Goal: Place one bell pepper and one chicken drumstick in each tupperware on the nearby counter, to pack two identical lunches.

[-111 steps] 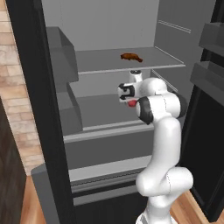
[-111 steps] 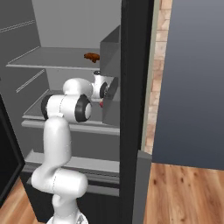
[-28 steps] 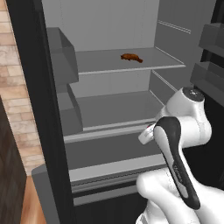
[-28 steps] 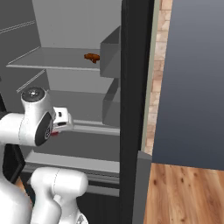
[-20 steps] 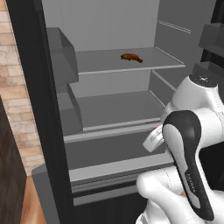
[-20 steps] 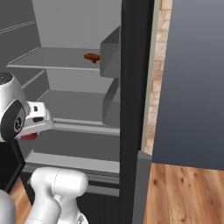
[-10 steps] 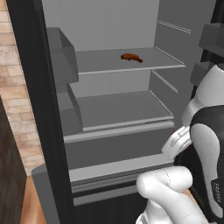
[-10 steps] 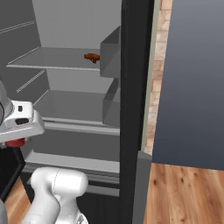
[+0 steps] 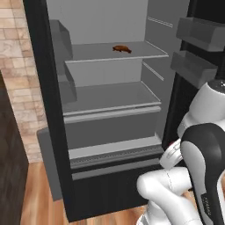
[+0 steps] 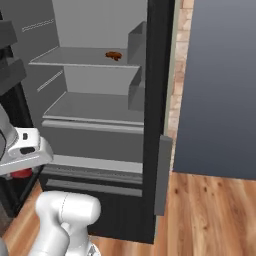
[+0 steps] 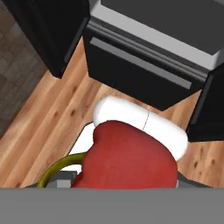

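Since the frames of a few seconds ago, we see the arm has swung out of the fridge (image 9: 110,110): earlier its hand sat by the middle shelf, and now, in the left base view, the elbow fills the lower right corner, while in the right base view the hand has slid to the left edge, with a bit of red under it. From the hand view we look down on a pepper (image 11: 129,159), red and glossy with a curling green stem, sitting close against the camera at the bottom centre. The gripper (image 10: 22,165) appears closed on the pepper, though the fingertips themselves are hidden behind it. Beyond the pepper we see wood floor (image 11: 48,118) and the dark fridge base toward the top of that frame. One drumstick (image 9: 121,48), dark reddish-brown, lies where it lay before, on the upper fridge shelf, upper centre in the left base view and upper left of centre in the right base view (image 10: 113,55). Both base views show the fridge farther off than the earlier ones, with more floor in sight.
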